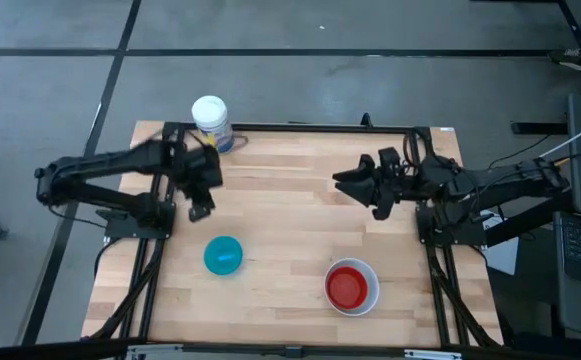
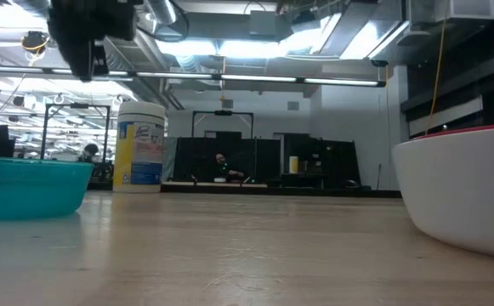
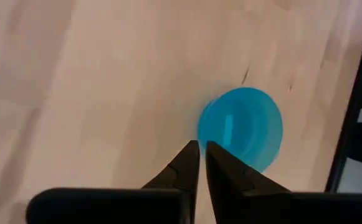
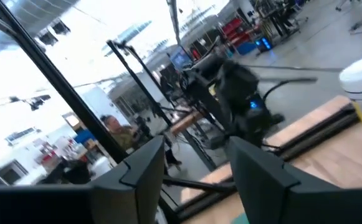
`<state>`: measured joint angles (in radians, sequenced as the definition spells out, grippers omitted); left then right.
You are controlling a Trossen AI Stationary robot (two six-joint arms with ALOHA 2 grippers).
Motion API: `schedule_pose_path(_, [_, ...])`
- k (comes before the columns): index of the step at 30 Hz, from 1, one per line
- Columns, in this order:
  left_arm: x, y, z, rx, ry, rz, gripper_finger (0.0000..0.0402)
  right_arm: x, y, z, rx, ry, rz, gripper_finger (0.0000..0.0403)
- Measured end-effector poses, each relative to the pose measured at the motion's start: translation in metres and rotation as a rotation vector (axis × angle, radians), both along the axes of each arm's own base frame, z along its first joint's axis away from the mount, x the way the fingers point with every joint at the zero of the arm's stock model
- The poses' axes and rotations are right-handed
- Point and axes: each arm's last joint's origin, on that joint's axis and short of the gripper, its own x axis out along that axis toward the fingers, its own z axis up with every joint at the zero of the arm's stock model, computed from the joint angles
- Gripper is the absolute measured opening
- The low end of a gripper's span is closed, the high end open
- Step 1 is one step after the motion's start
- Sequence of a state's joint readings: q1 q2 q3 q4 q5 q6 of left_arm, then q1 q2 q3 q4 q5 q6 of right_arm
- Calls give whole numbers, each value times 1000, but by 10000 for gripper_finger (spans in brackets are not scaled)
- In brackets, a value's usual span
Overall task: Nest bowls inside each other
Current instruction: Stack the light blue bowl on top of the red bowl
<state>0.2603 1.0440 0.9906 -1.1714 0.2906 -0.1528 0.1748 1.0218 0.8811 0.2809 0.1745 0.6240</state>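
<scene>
A teal bowl [image 1: 223, 256] stands on its base on the wooden table, left of the middle and toward the near edge; it also shows in the left wrist view [image 3: 243, 127] and the low view [image 2: 25, 187]. A red bowl [image 1: 347, 288] sits nested inside a larger white bowl [image 1: 368, 300] at the near right. My left gripper [image 1: 198, 207] hangs in the air on the far side of the teal bowl, tilted down toward it, its fingers shut [image 3: 199, 148] and holding nothing. My right gripper [image 1: 342, 183] is raised over the table's right half, pointing roughly level toward the left, open [image 4: 196, 158] and empty.
A white cylindrical container [image 1: 211, 120] with a yellow-blue label stands at the far left corner, seen also in the low view [image 2: 140, 144]. Bare wood lies between the two bowl groups and across the table's middle. A dark frame [image 1: 300, 127] borders the table.
</scene>
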Motion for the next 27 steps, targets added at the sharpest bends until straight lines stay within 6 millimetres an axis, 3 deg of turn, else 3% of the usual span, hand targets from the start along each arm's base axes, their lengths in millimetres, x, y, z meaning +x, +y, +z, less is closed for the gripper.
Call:
schedule_pose_path(9, [16,-38,-60,26,-44,5,61,-11,-7,8,39,122,-10,211])
schedule_pose_path(16, [13,-50,-85,28,-42,-16,105,-27,-10,14,123,143,-2,206])
schedule_pose_path(27, [13,-56,-114,-24,-35,-6,136,-29,-10,14,171,149,-4,190])
